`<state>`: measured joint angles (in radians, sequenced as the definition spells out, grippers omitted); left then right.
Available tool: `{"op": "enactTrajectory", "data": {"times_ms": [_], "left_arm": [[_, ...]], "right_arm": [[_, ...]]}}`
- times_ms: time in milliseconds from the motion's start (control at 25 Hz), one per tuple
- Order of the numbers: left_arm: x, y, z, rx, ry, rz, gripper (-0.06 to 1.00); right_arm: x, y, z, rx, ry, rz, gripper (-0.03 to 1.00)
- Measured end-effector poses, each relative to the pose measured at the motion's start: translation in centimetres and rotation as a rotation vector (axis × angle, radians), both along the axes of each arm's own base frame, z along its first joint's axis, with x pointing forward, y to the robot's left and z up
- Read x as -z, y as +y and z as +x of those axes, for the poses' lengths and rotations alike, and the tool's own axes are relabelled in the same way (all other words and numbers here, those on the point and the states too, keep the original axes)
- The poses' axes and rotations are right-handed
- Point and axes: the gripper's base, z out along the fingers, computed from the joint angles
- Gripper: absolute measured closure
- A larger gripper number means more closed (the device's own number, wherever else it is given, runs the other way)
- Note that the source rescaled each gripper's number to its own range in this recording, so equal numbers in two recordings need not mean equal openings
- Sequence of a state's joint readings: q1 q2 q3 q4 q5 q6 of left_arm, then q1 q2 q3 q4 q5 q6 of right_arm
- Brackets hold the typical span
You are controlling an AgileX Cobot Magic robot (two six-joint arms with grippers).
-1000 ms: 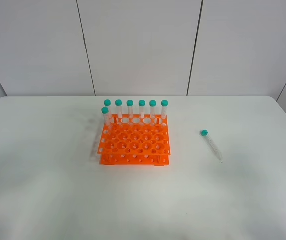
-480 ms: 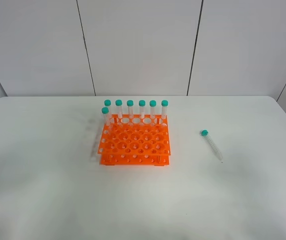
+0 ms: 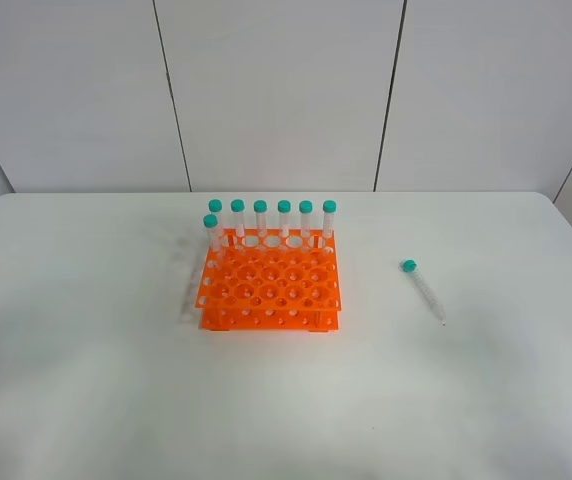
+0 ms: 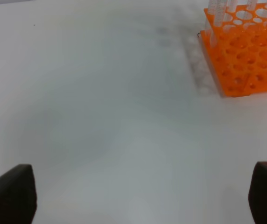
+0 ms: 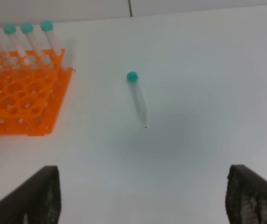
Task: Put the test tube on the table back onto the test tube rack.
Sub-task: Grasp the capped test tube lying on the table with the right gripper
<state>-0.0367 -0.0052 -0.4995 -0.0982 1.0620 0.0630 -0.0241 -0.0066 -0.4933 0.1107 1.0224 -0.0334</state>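
One test tube (image 3: 424,292) lies flat on counter (image 3: 86,380), well right of test tube rack (image 3: 271,290), cap away from robot, tip toward it. Nearer: right pincer (image 5: 143,191), jaws wide apart, empty, tube ahead, long axis roughly along approach. Likewise open, empty: left pincer (image 4: 138,191), near rack.

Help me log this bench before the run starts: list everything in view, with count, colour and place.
test tube rack: one, bright orange, middle of the table.
standing tubes: seven, clear with teal caps, upright in the rack; six along its back row, one in the next row at the left end.
test tube: one, clear with teal cap, lying on the table to the right of the rack, apart from it.
table: one, white.
wall: pale grey panels, behind the table.
left gripper: one, dark fingers, open and empty above the table.
right gripper: one, dark fingers, open and empty above the table.
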Motion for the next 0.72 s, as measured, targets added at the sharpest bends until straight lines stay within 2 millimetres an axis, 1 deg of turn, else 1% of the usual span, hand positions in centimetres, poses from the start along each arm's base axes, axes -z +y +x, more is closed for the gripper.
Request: {"op": "enactTrajectory", "data": {"times_ms": [720], "left_arm": [[0.00,0.00,0.00,0.000,0.000,0.000,-0.06]], "right_arm": [[0.00,0.00,0.00,0.000,0.000,0.000,0.06]]}}
